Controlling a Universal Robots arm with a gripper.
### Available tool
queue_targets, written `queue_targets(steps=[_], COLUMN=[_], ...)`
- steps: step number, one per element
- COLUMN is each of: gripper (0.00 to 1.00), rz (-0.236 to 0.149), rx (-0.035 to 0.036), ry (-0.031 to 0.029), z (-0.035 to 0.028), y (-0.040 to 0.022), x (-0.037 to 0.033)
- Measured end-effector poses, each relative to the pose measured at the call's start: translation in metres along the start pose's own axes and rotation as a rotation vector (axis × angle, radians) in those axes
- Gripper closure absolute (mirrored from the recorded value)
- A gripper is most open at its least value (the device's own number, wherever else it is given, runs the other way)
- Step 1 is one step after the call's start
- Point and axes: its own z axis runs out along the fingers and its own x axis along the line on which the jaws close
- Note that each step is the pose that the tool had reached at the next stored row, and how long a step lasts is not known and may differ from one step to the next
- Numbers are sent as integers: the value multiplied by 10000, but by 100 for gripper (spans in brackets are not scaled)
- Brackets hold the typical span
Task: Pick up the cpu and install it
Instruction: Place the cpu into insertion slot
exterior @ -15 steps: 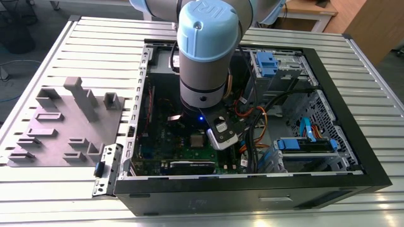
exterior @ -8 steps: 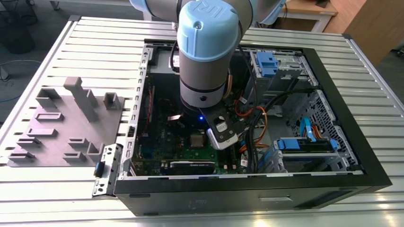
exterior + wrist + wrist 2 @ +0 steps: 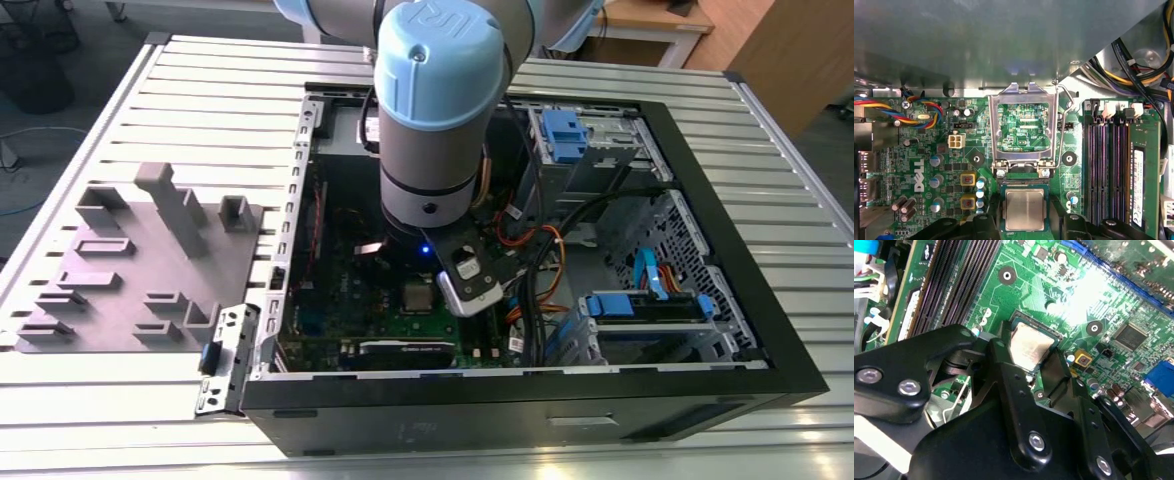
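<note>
The cpu (image 3: 1024, 209) lies in the socket (image 3: 1024, 185), beside the frame (image 3: 993, 130).

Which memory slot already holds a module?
The one farthest from the small silvery square cpu: a green labelled module stands in it; the other slots are bare.

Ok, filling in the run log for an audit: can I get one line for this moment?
cpu: lying in socket | socket frame: swung open | tool: low over motherboard, straddling cpu | step: install

Harsh glare on the motherboard (image 3: 1089, 285), dim shadow inside the case (image 3: 534, 420)
</note>
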Motion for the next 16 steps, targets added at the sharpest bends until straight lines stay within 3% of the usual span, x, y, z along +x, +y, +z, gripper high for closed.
queue_targets(steps=[1, 10, 16], gripper=[46, 46, 46], rz=[0, 0, -12], rx=[2, 5, 4], ry=[0, -1, -56], z=[-1, -2, -3], y=[0, 2, -2], x=[0, 3, 41])
